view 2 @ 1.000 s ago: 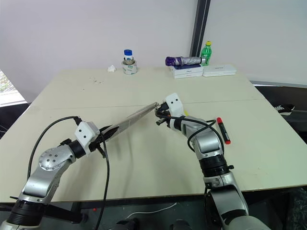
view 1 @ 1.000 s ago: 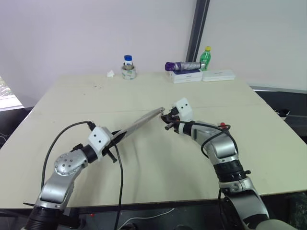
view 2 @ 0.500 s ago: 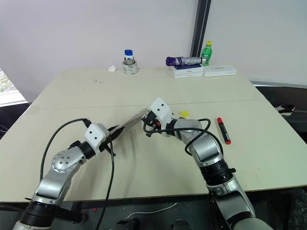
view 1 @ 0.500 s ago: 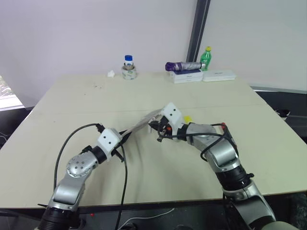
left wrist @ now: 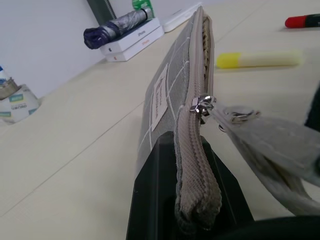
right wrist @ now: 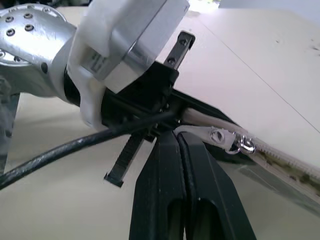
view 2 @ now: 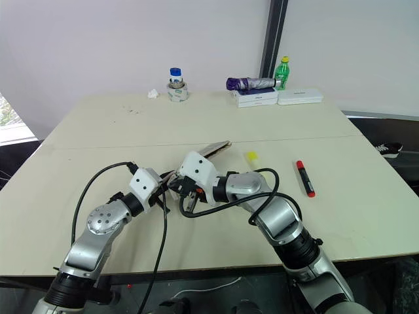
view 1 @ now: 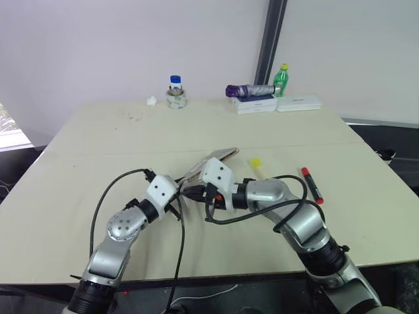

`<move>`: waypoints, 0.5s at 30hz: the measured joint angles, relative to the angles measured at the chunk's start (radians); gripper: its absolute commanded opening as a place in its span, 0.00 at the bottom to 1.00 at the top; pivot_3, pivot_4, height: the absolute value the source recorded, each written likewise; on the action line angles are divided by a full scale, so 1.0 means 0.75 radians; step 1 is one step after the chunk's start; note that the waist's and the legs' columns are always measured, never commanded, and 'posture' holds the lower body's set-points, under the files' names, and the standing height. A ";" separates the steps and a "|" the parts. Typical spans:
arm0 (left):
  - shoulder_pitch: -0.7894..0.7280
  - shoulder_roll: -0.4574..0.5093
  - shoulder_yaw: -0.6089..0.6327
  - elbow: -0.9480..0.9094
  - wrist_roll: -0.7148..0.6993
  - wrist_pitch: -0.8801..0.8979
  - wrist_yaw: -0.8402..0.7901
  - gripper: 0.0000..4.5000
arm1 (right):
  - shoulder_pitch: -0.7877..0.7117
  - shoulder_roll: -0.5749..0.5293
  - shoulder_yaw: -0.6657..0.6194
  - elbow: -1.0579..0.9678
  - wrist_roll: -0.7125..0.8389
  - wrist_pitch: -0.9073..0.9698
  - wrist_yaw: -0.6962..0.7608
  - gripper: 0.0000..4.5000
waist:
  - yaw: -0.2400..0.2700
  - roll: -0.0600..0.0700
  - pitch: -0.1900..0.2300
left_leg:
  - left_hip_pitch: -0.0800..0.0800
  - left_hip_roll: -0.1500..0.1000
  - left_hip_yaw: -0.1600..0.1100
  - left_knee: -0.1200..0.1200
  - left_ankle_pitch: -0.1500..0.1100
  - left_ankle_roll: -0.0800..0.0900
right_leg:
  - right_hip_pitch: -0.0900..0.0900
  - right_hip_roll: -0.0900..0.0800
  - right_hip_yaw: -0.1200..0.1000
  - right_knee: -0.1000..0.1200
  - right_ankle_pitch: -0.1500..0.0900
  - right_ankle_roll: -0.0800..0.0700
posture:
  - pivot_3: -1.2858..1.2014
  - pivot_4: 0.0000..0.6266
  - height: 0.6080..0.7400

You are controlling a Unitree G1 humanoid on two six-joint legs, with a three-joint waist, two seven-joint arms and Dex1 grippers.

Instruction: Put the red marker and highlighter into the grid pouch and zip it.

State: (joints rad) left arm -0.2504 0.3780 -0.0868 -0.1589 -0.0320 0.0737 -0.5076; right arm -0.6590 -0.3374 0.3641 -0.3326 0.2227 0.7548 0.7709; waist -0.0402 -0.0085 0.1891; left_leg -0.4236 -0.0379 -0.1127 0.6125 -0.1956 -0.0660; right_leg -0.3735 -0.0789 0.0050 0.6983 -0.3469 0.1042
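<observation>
At centre frame, the left gripper (left wrist: 192, 220) pinches the flat grey grid-lined fabric pouch (left wrist: 172, 90); the right gripper (right wrist: 182, 145) pinches its pale woven pull cord (right wrist: 197, 131).

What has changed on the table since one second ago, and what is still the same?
The right hand pulled the zipper cord along the pouch toward the left hand, which still clamps the pouch's end. The highlighter and red marker still lie on the table.
</observation>
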 measured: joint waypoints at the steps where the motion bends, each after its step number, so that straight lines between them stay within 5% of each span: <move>1: -0.001 -0.002 0.000 0.000 0.002 0.000 0.004 0.00 | 0.000 0.000 0.000 0.000 0.001 0.001 0.001 0.01 | 0.000 0.000 0.000 | 0.000 0.000 0.000 0.000 0.000 0.000 | 0.000 0.000 0.000 0.000 0.000 0.000 | 0.52 0.24 0.98; 6: -0.019 -0.017 -0.002 0.010 0.015 0.000 0.030 0.00 | 0.008 -0.007 -0.013 -0.012 0.016 0.002 0.001 0.01 | 0.001 0.000 0.000 | 0.000 0.000 0.000 0.000 0.000 0.000 | 0.000 0.000 0.000 0.000 0.000 0.000 | 0.52 0.24 0.98; 9: -0.032 -0.027 -0.002 0.018 0.019 0.000 0.043 0.00 | 0.009 -0.018 -0.042 -0.025 0.046 0.012 0.006 0.18 | 0.001 0.000 0.000 | 0.000 0.000 0.000 0.000 0.000 0.000 | 0.000 0.000 0.000 0.000 0.000 0.000 | 0.52 0.24 0.98; 13: -0.041 -0.031 -0.002 0.028 0.019 -0.001 0.046 0.00 | 0.009 -0.099 -0.124 -0.039 0.076 0.042 -0.001 0.63 | 0.004 0.000 0.000 | 0.000 0.000 0.000 0.000 0.000 0.000 | 0.001 -0.001 -0.001 -0.001 0.000 0.000 | 0.52 0.24 0.98; 15: -0.041 -0.012 -0.002 0.029 0.025 -0.009 0.040 0.00 | 0.009 -0.152 -0.197 -0.020 0.073 0.065 -0.037 0.63 | 0.008 0.000 0.000 | 0.000 -0.001 0.000 0.000 0.000 0.000 | 0.001 -0.001 -0.001 -0.001 0.000 0.000 | 0.52 0.24 0.98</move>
State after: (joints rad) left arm -0.2812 0.3691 -0.0883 -0.1371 -0.0129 0.0668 -0.4776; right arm -0.6524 -0.4517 0.2166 -0.3479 0.2777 0.8035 0.7432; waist -0.0339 -0.0088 0.1893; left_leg -0.4237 -0.0383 -0.1128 0.6128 -0.1956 -0.0660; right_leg -0.3727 -0.0794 0.0044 0.6976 -0.3469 0.1042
